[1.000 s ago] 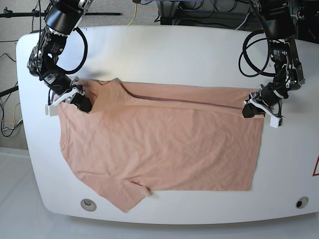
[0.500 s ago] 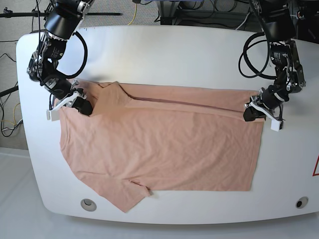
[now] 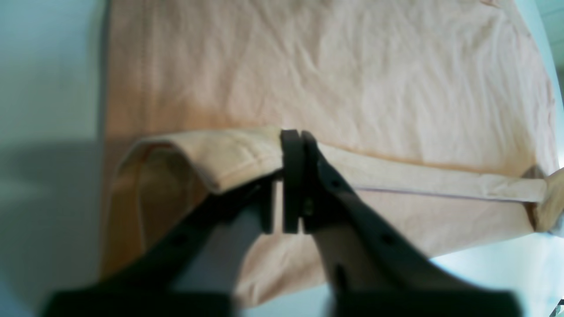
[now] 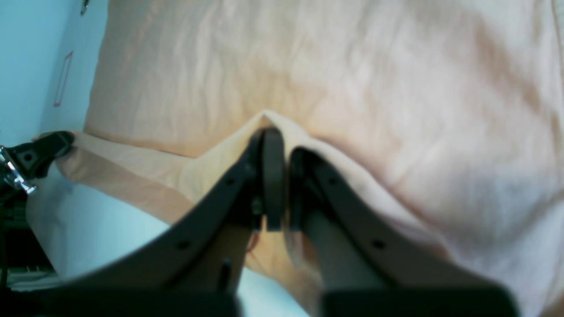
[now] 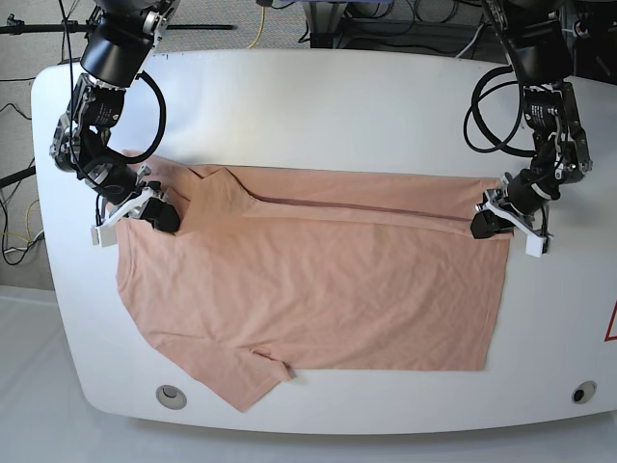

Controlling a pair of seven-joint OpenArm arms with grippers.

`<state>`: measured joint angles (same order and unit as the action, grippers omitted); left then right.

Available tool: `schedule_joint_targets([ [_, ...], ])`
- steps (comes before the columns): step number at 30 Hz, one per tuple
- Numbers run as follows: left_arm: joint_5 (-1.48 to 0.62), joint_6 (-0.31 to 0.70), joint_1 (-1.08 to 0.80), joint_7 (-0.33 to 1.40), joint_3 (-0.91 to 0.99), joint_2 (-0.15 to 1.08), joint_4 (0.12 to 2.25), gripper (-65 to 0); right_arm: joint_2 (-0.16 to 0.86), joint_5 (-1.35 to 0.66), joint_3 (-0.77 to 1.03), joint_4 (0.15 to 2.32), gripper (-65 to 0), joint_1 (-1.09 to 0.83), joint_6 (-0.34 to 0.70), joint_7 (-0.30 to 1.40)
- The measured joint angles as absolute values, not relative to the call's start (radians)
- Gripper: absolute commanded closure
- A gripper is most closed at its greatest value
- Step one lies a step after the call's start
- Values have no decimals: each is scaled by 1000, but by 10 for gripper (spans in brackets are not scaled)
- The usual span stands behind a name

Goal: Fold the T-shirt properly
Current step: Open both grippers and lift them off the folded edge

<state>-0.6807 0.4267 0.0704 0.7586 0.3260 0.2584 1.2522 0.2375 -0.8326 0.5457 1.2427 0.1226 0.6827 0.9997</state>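
The salmon-pink T-shirt (image 5: 318,289) lies spread flat on the white table (image 5: 337,106), collar end at the base view's left and hem at its right. Its far long edge is folded over into a narrow band (image 5: 366,204). My left gripper (image 5: 485,221) sits at the band's hem corner. In the left wrist view its tips (image 3: 299,136) are pressed together on the folded edge of the T-shirt (image 3: 352,66). My right gripper (image 5: 159,212) is at the shoulder end, and in its wrist view it (image 4: 282,136) pinches a raised ridge of the T-shirt (image 4: 352,88).
One sleeve (image 5: 246,381) sticks out toward the table's near edge. Two round inserts (image 5: 171,394) (image 5: 582,392) sit in the near corners and a red mark (image 5: 611,323) at the right edge. Cables hang behind the table's far side.
Both grippers have come slightly toward the near side with the cloth. The folded band is still held up by the grippers.
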Motion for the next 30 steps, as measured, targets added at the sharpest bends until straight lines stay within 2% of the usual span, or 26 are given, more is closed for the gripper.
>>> schedule_joint_targets([
  [2, -668, 426, 78, 771, 326, 262, 1247, -252, 235, -812, 554, 1242, -171, 128, 681, 997],
  [6, -666, 421, 89, 776, 326, 265, 1243, -334, 236, -807, 556, 1242, -302, 136, 680, 994],
  [8, -665, 422, 93, 778, 326, 268, 1239, -398, 236, -807, 554, 1241, -417, 139, 680, 990],
  [12, -649, 423, 102, 785, 324, 276, 1234, -404, 246, -807, 542, 1234, -459, 144, 680, 978],
  [16, -643, 424, 110, 785, 318, 290, 1234, -400, 262, -807, 542, 1233, -461, 147, 680, 973],
  [22, -595, 422, 127, 765, 317, 320, 1302, -372, 313, -807, 542, 1229, -410, 139, 681, 970],
  [28, -572, 427, 155, 723, 315, 340, 1371, -320, 339, -807, 543, 1248, -304, 111, 681, 968],
  [30, -575, 435, 147, 711, 313, 337, 1383, -276, 334, -807, 541, 1270, -235, 103, 684, 976],
])
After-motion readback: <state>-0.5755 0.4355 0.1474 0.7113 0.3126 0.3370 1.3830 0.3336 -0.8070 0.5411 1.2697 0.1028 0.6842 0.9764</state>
